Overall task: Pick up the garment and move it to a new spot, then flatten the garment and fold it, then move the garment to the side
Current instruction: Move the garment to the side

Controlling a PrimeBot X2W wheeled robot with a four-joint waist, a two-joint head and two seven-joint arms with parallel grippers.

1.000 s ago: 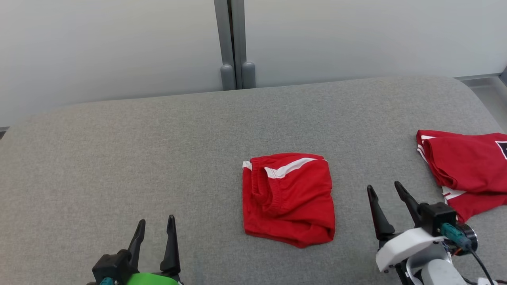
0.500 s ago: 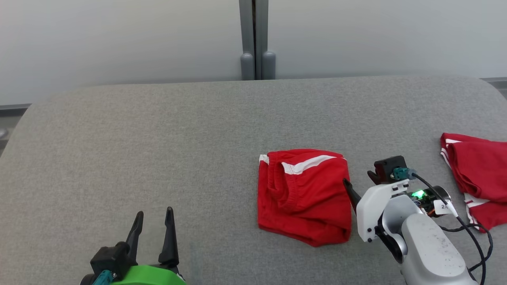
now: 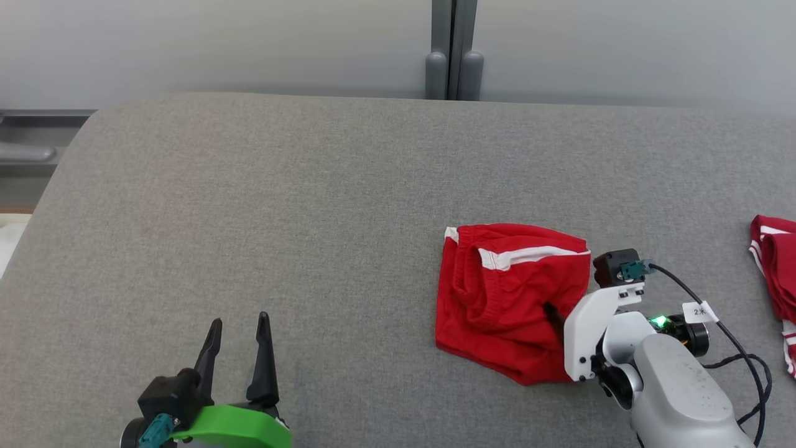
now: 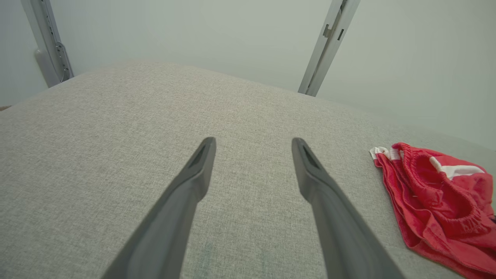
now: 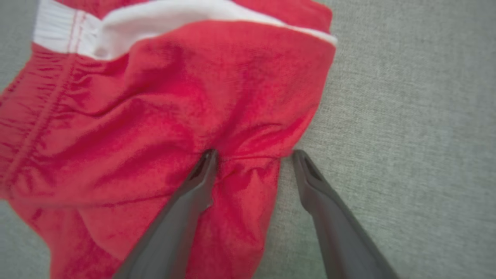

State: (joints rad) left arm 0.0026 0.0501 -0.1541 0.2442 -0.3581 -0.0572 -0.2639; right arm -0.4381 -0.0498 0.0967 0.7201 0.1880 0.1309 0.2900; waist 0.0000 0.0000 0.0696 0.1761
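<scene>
**One finger on cloth, one off: right arm owns this pick**

The folded red shorts (image 3: pixel 505 292) lie right of centre on the grey cushion (image 3: pixel 249 186). The right gripper (image 5: pixel 254 154) is down at their right-hand edge. Its jaws are spread wide with nothing clamped, one fingertip on the fabric and the other on bare cushion just beside the hem. That edge runs roughly away from the robot and passes between the fingers, so closing should pinch it. The left gripper (image 3: pixel 239 318) hovers well apart to the left, also wide and empty. A second red garment (image 3: pixel 774 261) lies far right, apart from the shorts.
</scene>
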